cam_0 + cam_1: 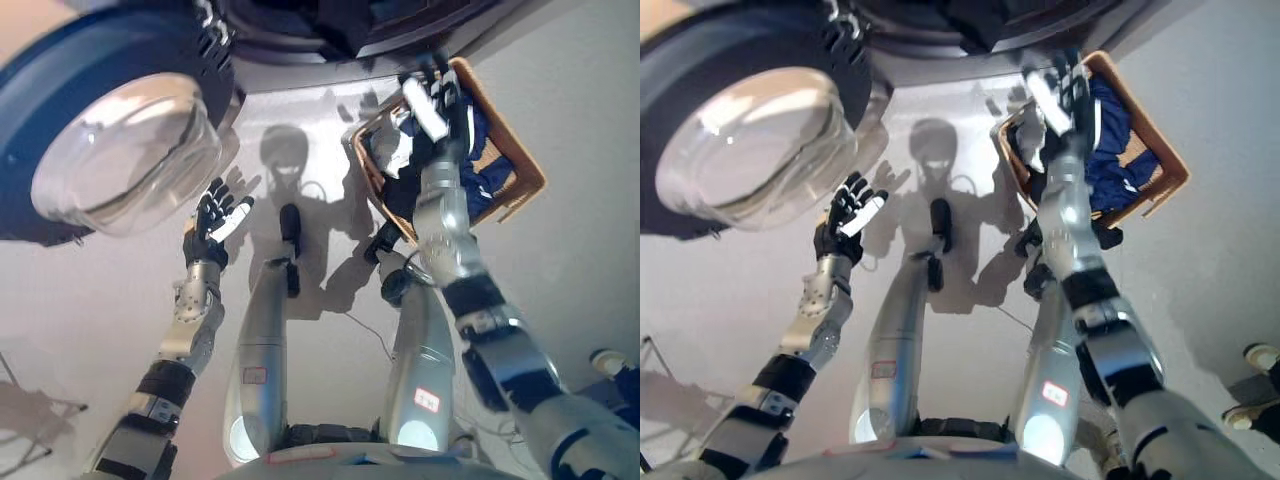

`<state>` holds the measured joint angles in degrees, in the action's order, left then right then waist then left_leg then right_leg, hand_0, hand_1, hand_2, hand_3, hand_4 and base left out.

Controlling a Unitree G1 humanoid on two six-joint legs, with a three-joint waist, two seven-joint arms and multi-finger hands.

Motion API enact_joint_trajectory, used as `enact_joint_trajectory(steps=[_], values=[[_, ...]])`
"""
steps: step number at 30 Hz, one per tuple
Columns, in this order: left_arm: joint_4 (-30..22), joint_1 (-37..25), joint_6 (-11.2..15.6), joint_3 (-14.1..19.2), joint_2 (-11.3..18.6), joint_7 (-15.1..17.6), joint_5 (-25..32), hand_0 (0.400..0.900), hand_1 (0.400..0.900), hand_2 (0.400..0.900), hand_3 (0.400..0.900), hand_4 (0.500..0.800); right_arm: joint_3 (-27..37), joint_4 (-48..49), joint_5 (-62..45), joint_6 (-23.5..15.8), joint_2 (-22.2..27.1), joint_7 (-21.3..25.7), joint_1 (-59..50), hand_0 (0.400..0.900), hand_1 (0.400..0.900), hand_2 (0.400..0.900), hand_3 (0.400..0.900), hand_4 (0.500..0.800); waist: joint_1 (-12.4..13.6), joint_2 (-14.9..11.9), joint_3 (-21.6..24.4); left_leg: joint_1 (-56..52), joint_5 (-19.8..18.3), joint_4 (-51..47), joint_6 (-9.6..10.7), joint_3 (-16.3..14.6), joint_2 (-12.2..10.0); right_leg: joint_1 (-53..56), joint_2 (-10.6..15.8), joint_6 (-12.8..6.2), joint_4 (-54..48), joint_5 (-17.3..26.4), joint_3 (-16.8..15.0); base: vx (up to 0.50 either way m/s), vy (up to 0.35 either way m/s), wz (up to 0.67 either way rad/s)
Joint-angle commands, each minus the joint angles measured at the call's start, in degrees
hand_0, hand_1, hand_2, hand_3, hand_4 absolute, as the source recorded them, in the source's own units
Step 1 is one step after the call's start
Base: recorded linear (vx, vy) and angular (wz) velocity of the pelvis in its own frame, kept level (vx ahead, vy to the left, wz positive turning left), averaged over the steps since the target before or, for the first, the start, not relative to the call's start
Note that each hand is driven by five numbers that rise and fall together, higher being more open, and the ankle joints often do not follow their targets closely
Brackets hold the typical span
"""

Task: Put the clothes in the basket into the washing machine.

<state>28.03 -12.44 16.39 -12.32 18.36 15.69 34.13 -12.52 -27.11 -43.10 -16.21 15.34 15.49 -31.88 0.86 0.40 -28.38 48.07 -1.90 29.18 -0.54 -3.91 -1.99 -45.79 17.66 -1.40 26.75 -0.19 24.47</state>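
Observation:
A wicker basket (522,165) stands on the floor at the right, in front of the washing machine. It holds dark blue clothes (484,176) and a white piece (388,152). The machine's round door (120,150) with its glass bowl hangs open at the upper left, and the dark drum opening (330,22) is at the top. My right hand (433,98) is stretched out over the basket's far end, fingers fairly straight, with no cloth seen in it. My left hand (216,224) is open and empty, raised just below the door.
The open door takes up the upper left beside my left arm. A person's shoe (1260,356) shows on the floor at the lower right. A thin dark metal frame (30,425) stands at the lower left.

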Motion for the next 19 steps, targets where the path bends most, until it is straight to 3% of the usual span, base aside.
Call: enact_joint_trajectory(steps=[1,7,10,11,15,19], values=[[5.08,6.85,2.55,1.69,-1.46,-1.69,-1.68,0.900,0.900,0.900,0.900,0.800,-0.89,0.49,7.35,-1.73,-2.54,-3.77,4.70,0.900,0.900,0.900,0.900,0.800,-1.31,-1.08,10.75,-7.11,4.06,-10.02,3.30,0.73,0.70,4.66,-2.33,-8.59,-2.92,-0.47,3.34,0.07,0.045,-0.17],[18.82,8.44,0.57,5.13,-4.15,-4.53,-5.91,0.900,0.900,0.900,0.900,0.800,2.66,-15.80,14.00,1.16,-4.23,-4.04,14.88,0.900,0.900,0.900,0.900,0.800,-1.85,-2.04,13.64,-25.78,5.48,-19.37,4.33,-0.47,0.74,25.28,-6.30,-9.65,-15.35,1.99,3.95,0.22,0.001,-0.17],[28.64,8.21,-2.10,7.10,-5.76,-6.24,-9.31,0.900,0.900,0.900,0.900,0.800,4.95,-28.63,18.34,3.79,-4.70,-3.62,17.76,0.900,0.900,0.900,0.900,0.800,-1.71,-2.22,15.85,-34.06,6.34,-24.47,4.93,-1.38,0.87,35.05,-7.75,-10.31,-21.76,3.25,4.23,0.17,-0.007,-0.09],[28.72,8.10,-2.05,7.12,-5.76,-6.26,-9.32,0.900,0.900,0.900,0.900,0.800,4.98,-28.70,18.34,3.75,-4.70,-3.65,17.65,0.900,0.900,0.900,0.900,0.800,-1.76,-2.24,15.74,-34.12,6.67,-24.70,4.88,-1.35,0.94,35.16,-7.75,-10.29,-22.05,3.56,4.31,0.12,-0.017,0.00],[37.71,8.30,-4.60,8.71,-6.77,-7.96,-15.30,0.900,0.900,0.900,0.900,0.800,8.98,-40.59,19.45,6.23,-4.79,-4.36,19.91,0.900,0.900,0.900,0.900,0.800,-1.55,-2.13,19.26,-41.90,7.37,-30.18,5.28,-2.59,0.75,43.24,-8.57,-10.77,-27.66,4.92,4.54,0.17,-0.004,-0.03],[40.70,9.21,-5.86,9.17,-6.74,-8.91,-20.11,0.900,0.900,0.900,0.900,0.800,12.49,-46.38,16.80,7.76,-4.71,-6.29,22.04,0.900,0.900,0.900,0.900,0.800,-1.37,-1.97,22.49,-47.41,7.14,-33.49,5.73,-4.10,0.19,48.74,-9.29,-10.86,-31.06,5.11,3.80,0.16,0.009,-0.05]])
